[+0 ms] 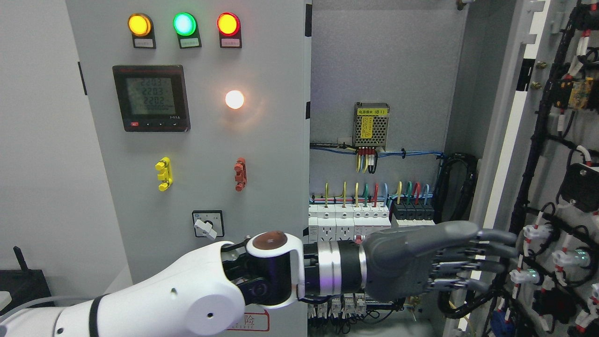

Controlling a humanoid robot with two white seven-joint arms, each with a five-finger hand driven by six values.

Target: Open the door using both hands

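The grey cabinet's left door (262, 154) stands closed, carrying three lit indicator lamps, a digital meter (151, 98) and a rotary switch (207, 224). The right door (507, 140) is swung wide open toward the right, its inner face with wiring turned to me. My left arm (187, 290) enters from the lower left and reaches across the opening. Its grey left hand (468, 262) is held flat with straight fingers (496, 238) that move freely in front of the open door's inner edge, grasping nothing. The right arm is out of view.
Inside the cabinet are a row of white breakers (348, 222), a small power supply (371, 124) and a black cable bundle (461, 187). Black and white connectors (561, 262) cover the open door's inner side. A black object (23, 285) sits at lower left.
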